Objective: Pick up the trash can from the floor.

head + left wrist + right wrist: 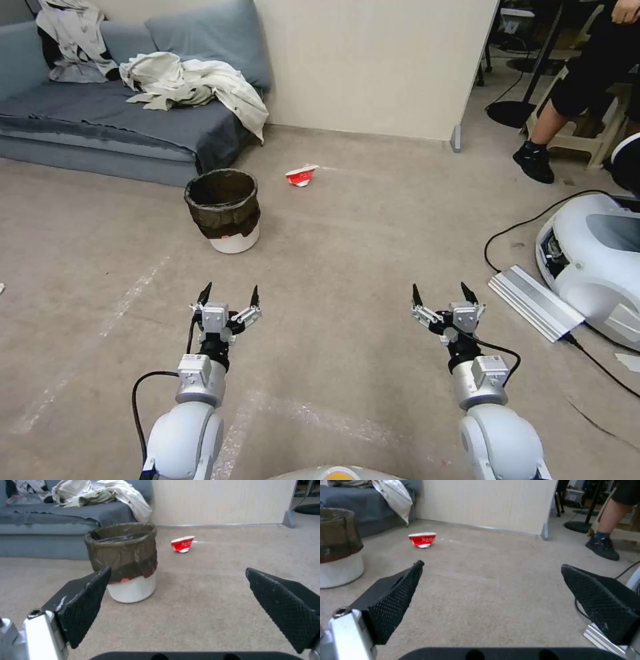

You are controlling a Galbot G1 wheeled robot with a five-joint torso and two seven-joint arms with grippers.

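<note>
The small round white plastic trash can (227, 211), lined with a dark bag, is seen upright on the beige carpeted floor (347, 220), at twelve o'clock from the left end effector (228, 297). Both it and the right end effector (443, 295) are held wide apart and empty, well short; nothing is grasped yet, so approach, grip and lift are judged left.

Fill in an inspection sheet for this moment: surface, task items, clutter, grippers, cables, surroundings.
Surface: floor, beige carpet with pale tape marks.
Task items: trash can upright on the carpet near the sofa, dark bag folded over its rim, untouched.
Clutter: crushed red-and-white cup lying beyond the can, apart from it.
Grippers: left gripper open, short of the can; right gripper open over bare carpet.
Cables: black cable on the carpet at right, beside a white machine.
Surroundings: clothes heaped on the sofa; cream wall behind.
</note>
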